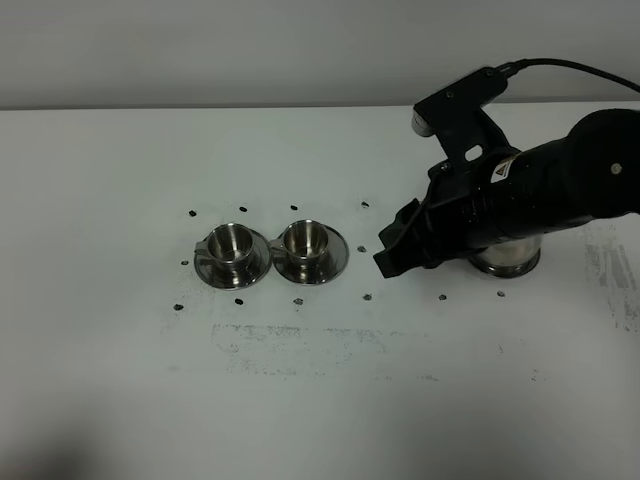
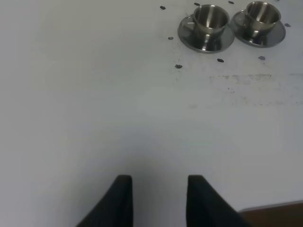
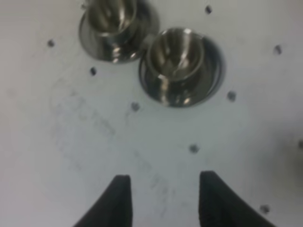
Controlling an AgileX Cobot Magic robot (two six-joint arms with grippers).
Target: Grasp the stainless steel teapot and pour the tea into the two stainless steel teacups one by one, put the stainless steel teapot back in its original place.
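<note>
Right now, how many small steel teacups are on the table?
2. One small shiny steel teacup sits left, its twin just right of it; the black arm could hide more.

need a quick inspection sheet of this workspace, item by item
surface: white table, grey scuffs in front of the cups
job's things: stainless steel teacup beside second teacup, each on a saucer, both look empty; stainless steel teapot mostly hidden under the right arm
clutter: small dark dots around the cups
grippers: left gripper open, empty; right gripper open, empty
cables: black cable running off the right arm
surroundings: pale wall behind; brown strip past the table edge
</note>
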